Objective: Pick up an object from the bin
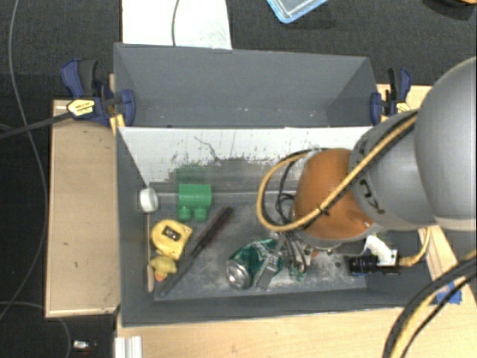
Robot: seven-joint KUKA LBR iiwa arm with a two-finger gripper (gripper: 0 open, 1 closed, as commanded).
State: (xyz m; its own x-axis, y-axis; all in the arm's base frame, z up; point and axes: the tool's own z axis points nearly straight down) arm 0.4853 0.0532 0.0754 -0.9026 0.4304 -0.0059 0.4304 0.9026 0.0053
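Though close, crushed green can [250, 265] beside fingers [292, 258].

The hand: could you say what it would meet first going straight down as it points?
Probably the green can right by the hand; depth is unclear, so it might hit the bin floor beside it.

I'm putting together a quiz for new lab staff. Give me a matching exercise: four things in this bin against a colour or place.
1 toy block
2 tape measure
3 crushed can
4 thin stick

A yellow
B dark, lying slantwise
C green, beside the gripper
D green, at the back of the bin floor

Pairs: 1-D, 2-A, 3-C, 4-B
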